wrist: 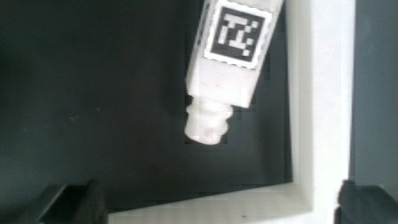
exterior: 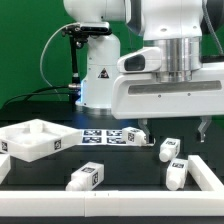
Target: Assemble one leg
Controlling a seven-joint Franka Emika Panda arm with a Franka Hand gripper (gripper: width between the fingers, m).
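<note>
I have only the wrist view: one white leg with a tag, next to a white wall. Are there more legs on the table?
Observer: Yes. The exterior view shows at least three legs, the last one further to that view's left.
Operator: Is a big panel near the gripper?
Observer: No. The panel lies far on the exterior view's left, while the gripper hangs on its right.
Operator: What lies between them?
Observer: The marker board, lying flat.
</note>
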